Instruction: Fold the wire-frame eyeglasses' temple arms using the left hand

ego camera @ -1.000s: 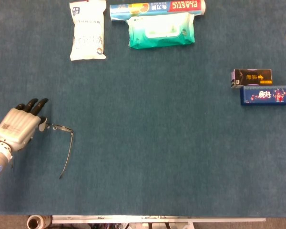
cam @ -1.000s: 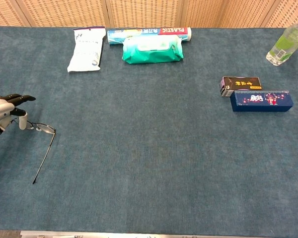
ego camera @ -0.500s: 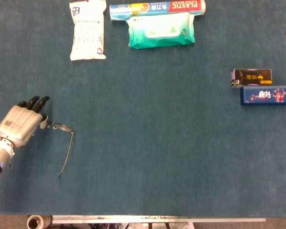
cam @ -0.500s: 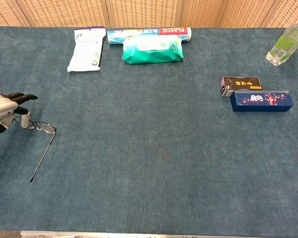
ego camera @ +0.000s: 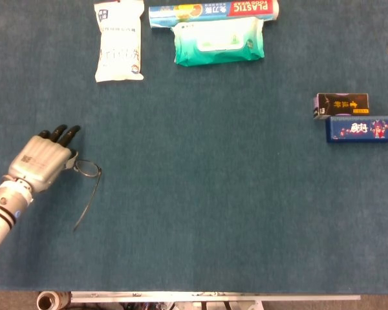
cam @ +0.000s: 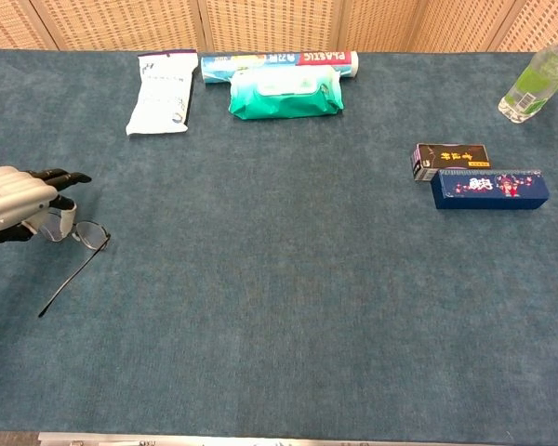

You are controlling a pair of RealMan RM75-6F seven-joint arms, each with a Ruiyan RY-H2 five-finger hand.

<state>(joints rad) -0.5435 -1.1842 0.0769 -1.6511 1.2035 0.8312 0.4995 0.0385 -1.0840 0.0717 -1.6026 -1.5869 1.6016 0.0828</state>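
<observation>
The wire-frame eyeglasses (ego camera: 87, 170) lie at the table's left side. Both lenses show, and one thin temple arm (ego camera: 85, 203) stretches out toward the front edge, unfolded. My left hand (ego camera: 44, 161) lies over the frame's left part and partly hides it, fingertips pointing away from me. In the chest view the left hand (cam: 20, 200) pinches the frame beside one lens (cam: 92, 235) with its thumb (cam: 63, 223) underneath, and the temple arm (cam: 70, 279) slants down to the left. The other temple arm is hidden. My right hand shows in neither view.
At the back stand a white pouch (ego camera: 119, 40), a plastic-wrap box (ego camera: 213, 11) and a green wipes pack (ego camera: 218, 41). A black box (ego camera: 341, 104) and a blue box (ego camera: 364, 128) sit at the right. A bottle (cam: 536, 79) stands far right.
My left hand has moved right and slightly away, covering more of the frame. The visible temple arm has swung, its tip shifting left and further from the front edge.
</observation>
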